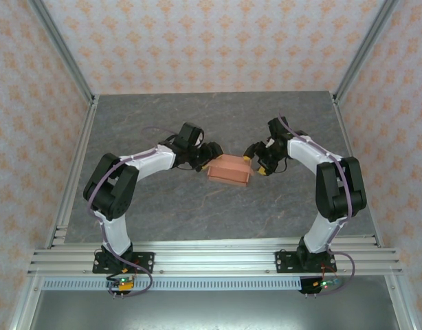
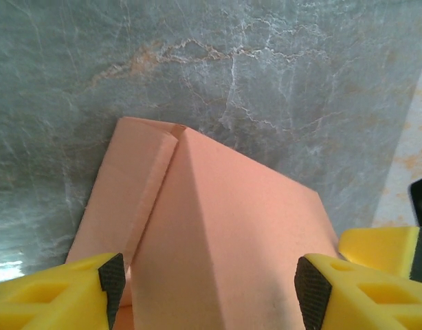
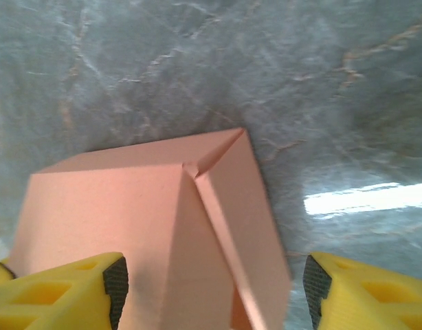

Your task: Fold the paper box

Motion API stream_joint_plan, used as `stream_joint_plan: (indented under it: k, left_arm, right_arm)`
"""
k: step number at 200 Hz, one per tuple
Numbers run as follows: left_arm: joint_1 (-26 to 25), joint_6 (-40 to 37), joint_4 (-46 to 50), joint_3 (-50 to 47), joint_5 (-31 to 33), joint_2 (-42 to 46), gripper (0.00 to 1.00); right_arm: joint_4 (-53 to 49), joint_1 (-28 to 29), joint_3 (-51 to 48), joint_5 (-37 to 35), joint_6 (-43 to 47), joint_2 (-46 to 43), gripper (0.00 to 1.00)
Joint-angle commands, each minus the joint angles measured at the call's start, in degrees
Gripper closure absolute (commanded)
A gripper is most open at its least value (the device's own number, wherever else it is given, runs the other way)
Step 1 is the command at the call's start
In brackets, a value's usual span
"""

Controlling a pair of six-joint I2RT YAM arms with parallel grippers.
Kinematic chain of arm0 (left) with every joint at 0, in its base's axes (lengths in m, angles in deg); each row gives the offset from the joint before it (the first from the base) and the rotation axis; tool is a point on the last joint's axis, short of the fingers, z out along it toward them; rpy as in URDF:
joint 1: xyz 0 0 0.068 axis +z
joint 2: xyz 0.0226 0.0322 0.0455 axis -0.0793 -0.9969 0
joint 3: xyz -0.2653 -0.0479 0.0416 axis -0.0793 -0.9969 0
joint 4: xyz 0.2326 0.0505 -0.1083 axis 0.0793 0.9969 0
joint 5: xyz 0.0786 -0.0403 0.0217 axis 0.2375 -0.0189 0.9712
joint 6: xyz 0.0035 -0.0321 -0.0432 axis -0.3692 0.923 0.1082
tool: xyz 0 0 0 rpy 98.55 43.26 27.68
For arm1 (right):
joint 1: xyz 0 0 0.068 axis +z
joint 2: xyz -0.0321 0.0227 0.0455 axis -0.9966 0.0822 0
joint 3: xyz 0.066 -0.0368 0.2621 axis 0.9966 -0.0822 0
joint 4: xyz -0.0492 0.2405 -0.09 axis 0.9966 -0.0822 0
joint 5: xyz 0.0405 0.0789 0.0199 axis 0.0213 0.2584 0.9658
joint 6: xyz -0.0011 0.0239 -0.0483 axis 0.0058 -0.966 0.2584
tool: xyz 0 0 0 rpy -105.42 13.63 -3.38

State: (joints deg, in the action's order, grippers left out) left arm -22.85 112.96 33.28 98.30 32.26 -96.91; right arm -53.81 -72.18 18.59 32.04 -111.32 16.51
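Salmon-orange paper box [image 1: 229, 170] — creased faces, diagonal corner seam; both jaws released

Looks like a robotics lab booth, bare aluminium rails [image 1: 211, 258] round a grey stone-look tabletop [image 1: 163, 206] -- patterned wall panels [image 1: 211, 41], left arm [image 1: 139, 163] and right arm [image 1: 314, 155] bolted to the near rail

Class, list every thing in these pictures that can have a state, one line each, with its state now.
paper box: folded up into a box shape, not a flat sheet, sitting between the two grippers.
left gripper: open, fingers spread wide at one end of the box.
right gripper: open, fingers spread wide at the other end.
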Motion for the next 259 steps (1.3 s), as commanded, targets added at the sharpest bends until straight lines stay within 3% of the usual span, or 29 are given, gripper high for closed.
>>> stream_joint_plan:
  k: [1,27,79,99,132,152,186,230,259]
  left_arm:
    - [0.0,-9.4,7.8,3.4,5.5,3.5,0.3]
    - [0.0,-16.6,9.2,3.4,6.6,5.1,0.3]
    - [-0.2,-23.0,4.8,-2.2,7.2,7.5,0.3]
    - [-0.5,-26.5,4.5,-3.6,7.2,6.8,0.36]
    - [-1.4,-27.0,1.5,-8.1,9.3,5.8,0.37]
    - [-2.5,-28.9,2.1,-9.3,11.5,5.0,0.42]
    - [-2.8,-30.9,3.1,-9.6,12.1,5.0,0.43]
    - [-2.7,-27.3,0.1,-10.6,10.4,8.6,0.41]
    - [-2.6,-25.8,-2.9,-10.9,7.9,8.9,0.38]
  right_arm:
    - [-6.4,-0.2,3.2,-6.1,4.7,-2.2,0.29]
    - [-6.9,0.0,4.1,-6.1,6.5,-2.2,0.29]
    - [-3.2,1.9,1.4,-3.2,3.2,-3.8,0.3]
    - [-0.1,2.6,-2.3,-5.0,1.5,-5.2,0.3]
    - [9.9,2.5,-11.4,-9.8,1.0,-4.3,0.33]
    - [14.1,2.5,-13.4,-8.9,0.0,-3.6,0.33]
    - [12.9,2.5,-11.7,-11.0,1.6,-8.9,0.33]
    - [7.2,2.4,-9.6,-16.6,6.1,-15.8,0.3]
    - [10.2,2.2,-13.0,-6.5,7.7,-15.2,0.31]
